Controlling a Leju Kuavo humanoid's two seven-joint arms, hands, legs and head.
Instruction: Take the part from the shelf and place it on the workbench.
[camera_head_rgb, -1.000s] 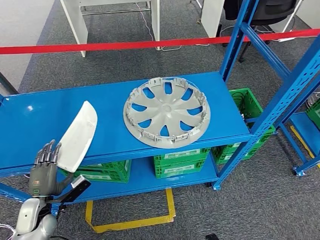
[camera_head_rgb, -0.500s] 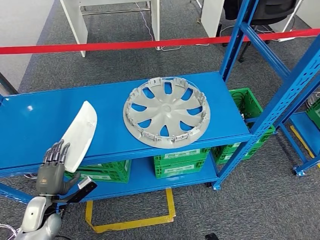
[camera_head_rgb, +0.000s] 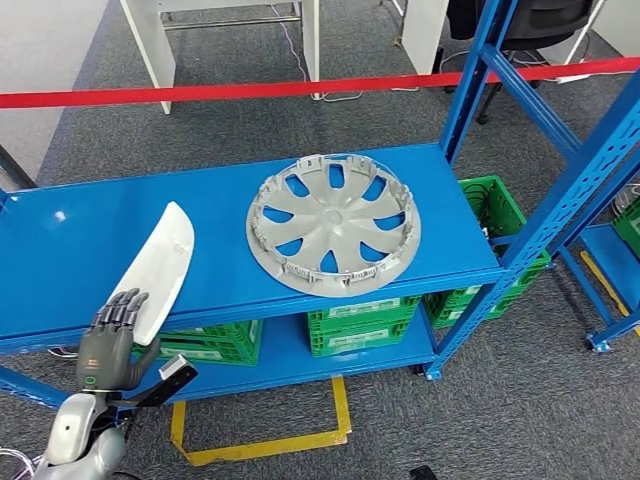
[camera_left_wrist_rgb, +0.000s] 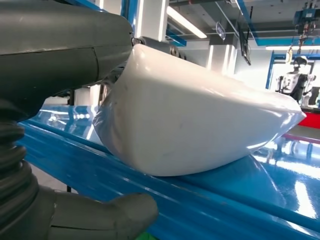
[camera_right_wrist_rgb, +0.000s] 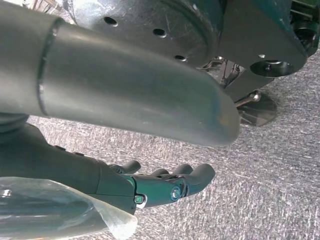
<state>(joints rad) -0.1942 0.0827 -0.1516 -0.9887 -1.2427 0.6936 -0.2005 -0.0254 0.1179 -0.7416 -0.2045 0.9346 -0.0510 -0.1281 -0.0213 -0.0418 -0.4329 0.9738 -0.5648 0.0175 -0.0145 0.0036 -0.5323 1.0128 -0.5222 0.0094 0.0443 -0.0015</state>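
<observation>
The left hand reaches up at the front edge of the blue shelf, its fingers laid over the near end of the white part. In the left wrist view the fingers sit on top of that end and the thumb lies apart below the shelf edge, so the hand touches the part but does not plainly grip it. The white part rests on the shelf top, its near end overhanging the front edge. Just beside it on the same level lies a grey wheel cover, flat and apart from the part. Green crates stand on the level beneath. The right hand hangs over grey carpet, fingers loosely extended, holding nothing.
</observation>
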